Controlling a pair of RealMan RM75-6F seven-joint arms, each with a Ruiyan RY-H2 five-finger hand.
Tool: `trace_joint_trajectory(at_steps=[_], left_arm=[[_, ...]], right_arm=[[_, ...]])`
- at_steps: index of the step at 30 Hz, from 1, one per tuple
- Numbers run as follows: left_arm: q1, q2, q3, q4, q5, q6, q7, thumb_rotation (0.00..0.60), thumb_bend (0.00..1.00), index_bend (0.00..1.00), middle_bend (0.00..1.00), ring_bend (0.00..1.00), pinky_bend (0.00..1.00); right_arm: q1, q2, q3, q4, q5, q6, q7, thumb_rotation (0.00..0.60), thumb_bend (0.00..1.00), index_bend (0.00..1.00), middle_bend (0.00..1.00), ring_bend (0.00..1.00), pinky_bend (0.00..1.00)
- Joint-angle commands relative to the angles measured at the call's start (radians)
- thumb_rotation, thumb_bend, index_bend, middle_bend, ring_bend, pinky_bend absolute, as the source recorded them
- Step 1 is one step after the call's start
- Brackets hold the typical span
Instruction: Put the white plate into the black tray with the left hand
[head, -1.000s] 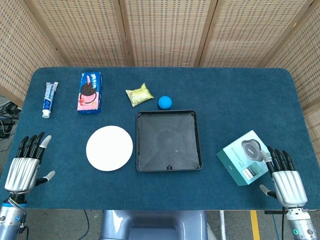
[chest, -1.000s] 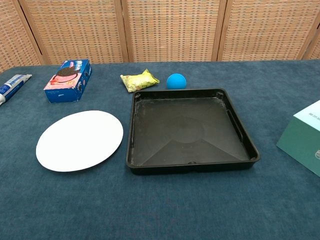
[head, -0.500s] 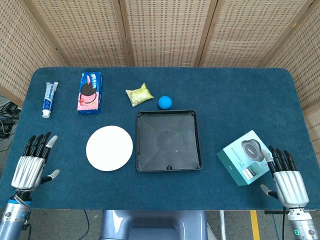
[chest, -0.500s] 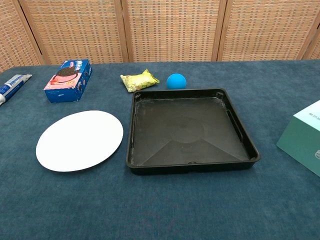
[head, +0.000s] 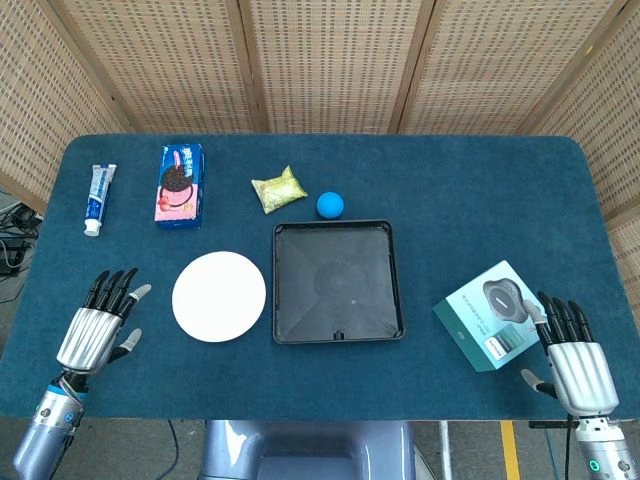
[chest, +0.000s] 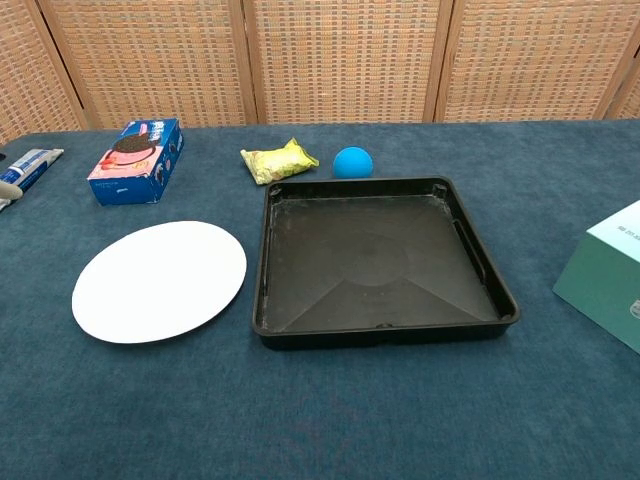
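The round white plate (head: 219, 296) (chest: 160, 281) lies flat on the blue cloth, just left of the square black tray (head: 283, 330) (chest: 262, 262), which holds nothing. My left hand (head: 97, 326) hovers near the table's front left, left of the plate and apart from it, fingers spread and holding nothing. My right hand (head: 574, 358) stays at the front right corner, fingers extended and apart, beside a teal box. Only the head view shows the two hands fully.
A teal box (head: 491, 315) (chest: 608, 276) sits right of the tray. Behind the tray are a blue ball (head: 330, 205) (chest: 352, 162) and a yellow snack packet (head: 278, 189). A cookie box (head: 179, 185) (chest: 136, 161) and a toothpaste tube (head: 98, 198) lie at the back left.
My left hand has moved right and slightly forward, closer to the plate. The right hand, plate and tray have stayed put.
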Motion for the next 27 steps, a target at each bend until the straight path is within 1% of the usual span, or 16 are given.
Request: trace_joint_trajectory(at_steps=[1,4,7,16,27], left_arm=[[-0.016,-0.034,0.002,0.041,0.003,-0.014,-0.021,0.6,0.32,0.24,0.0,0.0,0.0],[-0.028,-0.065,0.001,0.082,0.005,-0.019,-0.035,0.6,0.32,0.29,0.0,0.0,0.0],[-0.037,-0.088,0.004,0.116,0.014,-0.016,-0.037,0.6,0.32,0.31,0.0,0.0,0.0],[-0.048,-0.146,0.018,0.196,0.016,-0.019,-0.055,0.6,0.32,0.32,0.0,0.0,0.0],[-0.062,-0.188,0.036,0.272,0.016,-0.042,-0.075,0.6,0.32,0.35,0.0,0.0,0.0]], right_arm=[[0.0,0.001,0.001,0.0,-0.001,0.002,0.001,0.6,0.17,0.06,0.0,0.0,0.0],[-0.001,0.002,0.001,-0.001,0.001,0.002,0.004,0.6,0.17,0.06,0.0,0.0,0.0],[-0.001,0.003,0.002,-0.002,0.0,0.004,0.007,0.6,0.17,0.06,0.0,0.0,0.0],[-0.003,0.007,0.004,-0.002,-0.003,0.012,0.017,0.6,0.17,0.06,0.0,0.0,0.0],[-0.005,0.009,0.005,-0.003,-0.006,0.018,0.027,0.6,0.16,0.06,0.0,0.0,0.0]])
